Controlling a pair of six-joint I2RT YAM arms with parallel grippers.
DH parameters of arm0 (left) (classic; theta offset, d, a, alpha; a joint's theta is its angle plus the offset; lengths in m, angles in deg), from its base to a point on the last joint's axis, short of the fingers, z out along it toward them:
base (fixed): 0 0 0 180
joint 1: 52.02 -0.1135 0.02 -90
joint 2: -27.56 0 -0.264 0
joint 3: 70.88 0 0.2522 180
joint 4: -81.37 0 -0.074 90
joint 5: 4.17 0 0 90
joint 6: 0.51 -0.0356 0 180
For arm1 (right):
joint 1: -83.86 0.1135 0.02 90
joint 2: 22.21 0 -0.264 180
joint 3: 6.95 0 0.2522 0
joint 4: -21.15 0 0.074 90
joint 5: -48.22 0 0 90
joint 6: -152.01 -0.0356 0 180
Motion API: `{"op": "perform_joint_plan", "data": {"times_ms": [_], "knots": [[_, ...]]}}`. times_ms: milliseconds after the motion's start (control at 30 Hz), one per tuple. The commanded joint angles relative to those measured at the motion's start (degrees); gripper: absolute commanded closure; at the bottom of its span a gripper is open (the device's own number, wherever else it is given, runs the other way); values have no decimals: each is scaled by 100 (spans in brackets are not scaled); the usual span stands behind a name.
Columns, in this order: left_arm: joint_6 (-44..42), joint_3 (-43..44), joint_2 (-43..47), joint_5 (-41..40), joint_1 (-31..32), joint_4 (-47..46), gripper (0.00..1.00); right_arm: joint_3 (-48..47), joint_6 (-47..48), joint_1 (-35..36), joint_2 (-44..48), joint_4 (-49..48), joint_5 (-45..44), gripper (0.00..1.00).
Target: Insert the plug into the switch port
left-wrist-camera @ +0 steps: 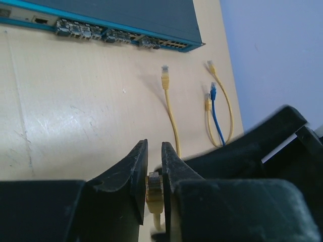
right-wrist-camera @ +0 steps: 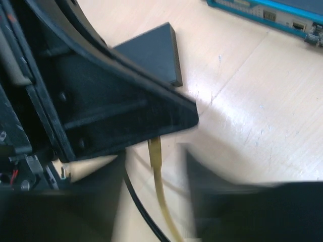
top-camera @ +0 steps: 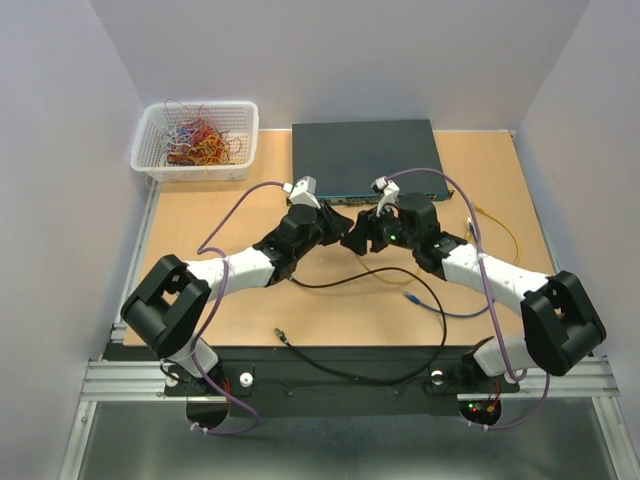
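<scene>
The left claw (left-wrist-camera: 154,143) is clamped on the yellow plug (left-wrist-camera: 153,184); its two fingers (left-wrist-camera: 132,171) stand almost together with the plug pinched between them, set back from the tips. From the left wrist the plug's long axis runs in line with the fingers; its head end looks turned toward the tips and the switch (top-camera: 366,155) beyond, and its yellow cable trails back toward the wrist.

The plug is held above the table (top-camera: 200,260), well short of the switch and not in any port. The switch lies along the far edge of the table; its row of ports (left-wrist-camera: 81,30) faces the arms.

The right claw (right-wrist-camera: 154,176) is close against the left one, in front of the middle of the switch; its fingers show blurred and apart, with the yellow cable running down through the gap; they do not seem to touch it. A black cable (right-wrist-camera: 137,206) crosses the table just beside that yellow one.

Other short cables lie loose on the table to the right: a yellow cable (left-wrist-camera: 170,108) stretched out with its plug toward the switch; a blue cable (left-wrist-camera: 216,113) just beside another yellow one, further right. A white basket (top-camera: 195,140) of tangled coloured cables sits at the far left corner, beside the switch.
</scene>
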Motion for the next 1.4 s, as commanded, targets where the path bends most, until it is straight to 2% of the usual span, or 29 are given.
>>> {"op": "perform_joint_plan", "data": {"times_ms": [0,33,133,200,233,267,300,333,400,467,533,700,833,1133,1367], "knots": [[-483,98,192,152,75,-205,100,-161,-363,36,308,-766,158,16],[-641,89,272,152,66,-249,100,-135,-434,27,386,-783,184,6],[-1292,-181,737,152,-22,-633,100,5,-644,-95,642,-976,621,1],[-1651,-472,1131,764,-267,-1213,100,-20,-785,-210,625,-1178,1386,1],[-1715,-830,1238,1045,-364,-1990,100,-47,-873,-228,581,-1231,1632,2],[-1741,-999,1318,1753,-608,-2416,100,-82,-900,-228,546,-1327,2096,2],[-1750,-1140,1371,2117,-724,-2873,100,-117,-935,-254,432,-1363,2318,3],[-1629,-1368,1363,2451,-838,-3704,100,-196,-1040,-263,370,-1424,2555,3],[-1391,-1545,1206,3322,-1128,-4778,100,-284,-1180,-272,221,-1600,3101,6],[-980,-1633,1064,3901,-1243,-5414,100,-319,-1199,-272,177,-1697,3277,7],[-723,-1704,845,4150,-1305,-6308,100,-337,-1190,-272,159,-1697,3252,8],[58,-1748,292,4414,-1305,-7436,100,-390,-1243,-263,-43,-1846,3234,16],[350,-1801,132,4388,-1305,-7904,100,-381,-1217,-272,-201,-1935,3252,24],[385,-1862,351,4196,-1305,-7922,100,-267,-1208,-263,-421,-2057,3076,41],[306,-1985,598,3844,-1314,-7949,100,-179,-1217,-272,-413,-2075,3076,47]]}}
